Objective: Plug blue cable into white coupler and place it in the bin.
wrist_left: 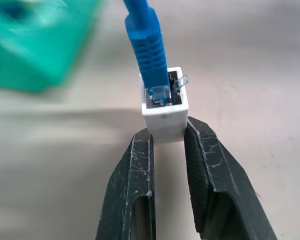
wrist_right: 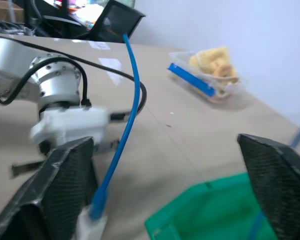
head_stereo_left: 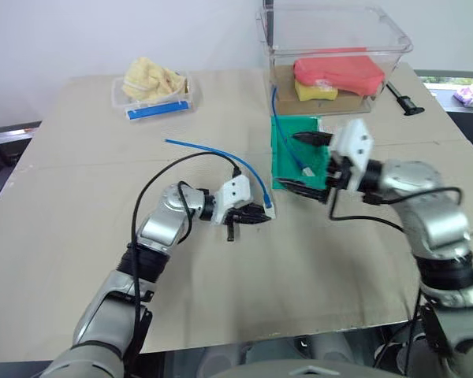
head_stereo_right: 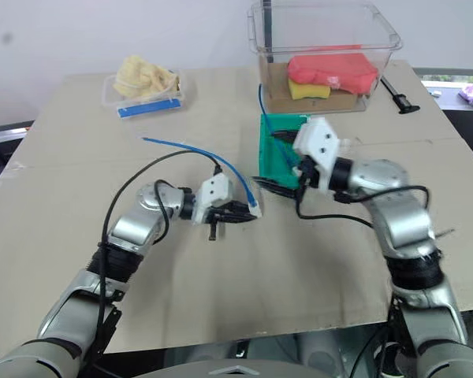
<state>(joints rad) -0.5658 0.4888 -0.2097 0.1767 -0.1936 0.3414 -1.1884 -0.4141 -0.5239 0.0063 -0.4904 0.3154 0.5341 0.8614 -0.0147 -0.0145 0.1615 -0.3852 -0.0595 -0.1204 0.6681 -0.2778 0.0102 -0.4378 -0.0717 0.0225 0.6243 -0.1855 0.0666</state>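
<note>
head pair overhead, wrist views close, forward

A beige table (head_stereo_left: 102,260) carries everything. At its far left sits a shallow clear tray (head_stereo_left: 151,98) with a yellow cloth in it. At the far right stands a large clear tub (head_stereo_left: 331,47), and a small black tool (head_stereo_left: 403,101) lies just right of it. A green bin (head_stereo_left: 296,153) rests just near of the tub. The blue cable's (head_stereo_left: 209,151) free end sticks up in the air above the middle of the table.
</note>
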